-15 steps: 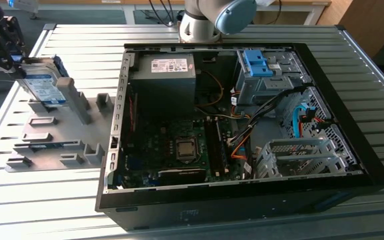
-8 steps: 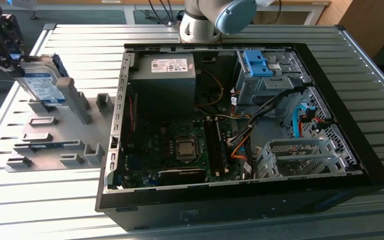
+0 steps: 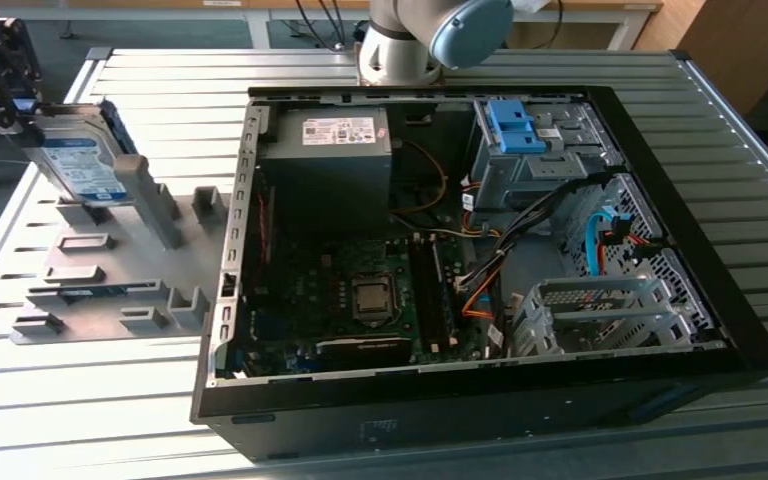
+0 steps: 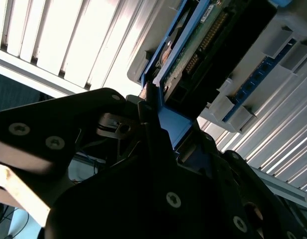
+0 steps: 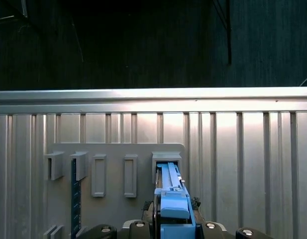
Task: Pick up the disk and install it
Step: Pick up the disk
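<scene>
The gripper [image 3: 13, 112] is opening around the disk [image 3: 80, 160] — a silver drive with a white-and-blue label and a blue carrier frame. It stands on edge, tilted, at the grey slotted holder [image 3: 91, 270] on the exterior view's left, beside the open computer case [image 3: 704, 300] — whether it touches the holder is unclear.

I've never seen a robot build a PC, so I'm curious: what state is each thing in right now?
hand: opening around the disk's blue frame.
disk: upright on edge, held at the grey rack, not yet in the computer.
computer case: lying on its side, open, side panel off.
drive cage: looks empty.
</scene>
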Available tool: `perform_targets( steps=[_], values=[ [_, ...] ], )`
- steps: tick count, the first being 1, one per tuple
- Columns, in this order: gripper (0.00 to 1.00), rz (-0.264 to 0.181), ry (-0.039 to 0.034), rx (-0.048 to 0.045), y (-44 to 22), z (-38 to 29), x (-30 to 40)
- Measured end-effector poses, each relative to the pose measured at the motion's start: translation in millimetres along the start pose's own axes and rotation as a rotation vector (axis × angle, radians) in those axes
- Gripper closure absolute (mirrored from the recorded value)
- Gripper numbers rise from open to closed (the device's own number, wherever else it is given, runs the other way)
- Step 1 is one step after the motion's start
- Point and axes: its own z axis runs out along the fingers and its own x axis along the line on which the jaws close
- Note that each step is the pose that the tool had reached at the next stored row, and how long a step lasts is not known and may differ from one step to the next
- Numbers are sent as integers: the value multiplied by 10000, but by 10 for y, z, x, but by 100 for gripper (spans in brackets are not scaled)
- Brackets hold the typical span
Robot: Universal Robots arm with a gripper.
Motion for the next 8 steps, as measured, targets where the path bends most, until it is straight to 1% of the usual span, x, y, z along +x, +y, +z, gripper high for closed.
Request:
perform_targets(
  steps=[8],
  values=[
    [63,0,0,0,-1,-84,1]
  ],
)
